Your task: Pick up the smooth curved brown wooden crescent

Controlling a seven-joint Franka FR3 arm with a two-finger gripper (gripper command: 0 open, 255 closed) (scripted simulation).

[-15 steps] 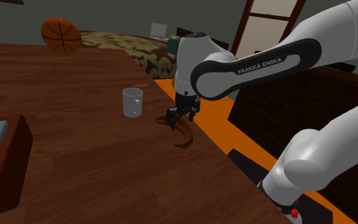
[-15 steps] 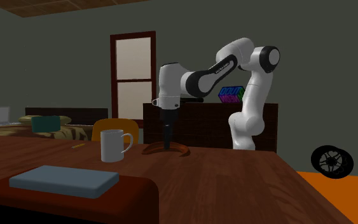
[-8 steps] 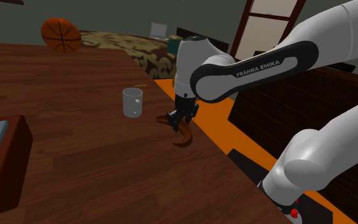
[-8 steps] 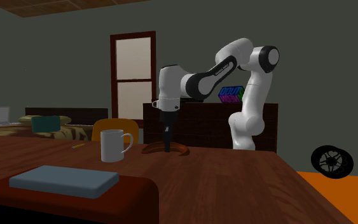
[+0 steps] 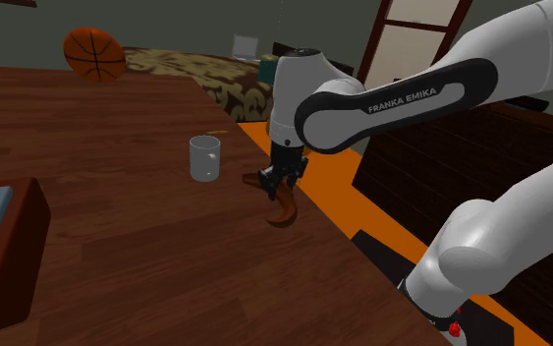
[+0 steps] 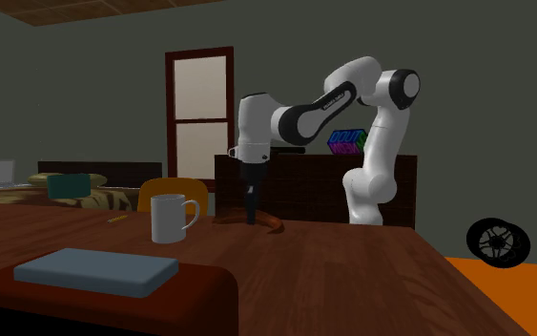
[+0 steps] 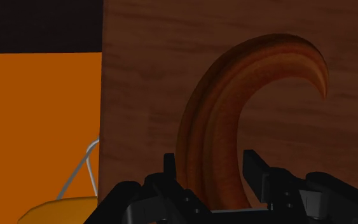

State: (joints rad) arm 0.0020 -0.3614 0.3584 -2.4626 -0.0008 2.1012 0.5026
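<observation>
The brown wooden crescent (image 5: 284, 209) lies near the table's edge, just right of the mug in the shoulder view. My black gripper (image 5: 281, 185) comes straight down on its middle. In the wrist view the fingers (image 7: 170, 170) press against both sides of the crescent (image 7: 217, 121), whose curved tip reaches away from the hand. From the second exterior view the gripper (image 6: 251, 216) stands upright on the crescent (image 6: 268, 223), which sits slightly tilted, with the end toward that view's right low on the table.
A white mug (image 5: 204, 157) stands close beside the crescent. The dark wooden table (image 5: 117, 246) ends just past the crescent, above orange floor (image 5: 362, 201). A brown box with a grey pad (image 6: 94, 272) sits at the near end. A basketball (image 5: 94, 54) rests at the far corner.
The hand has risen a little. The crescent has tipped between the fingers, its end toward the second exterior view's left coming up off the table.
</observation>
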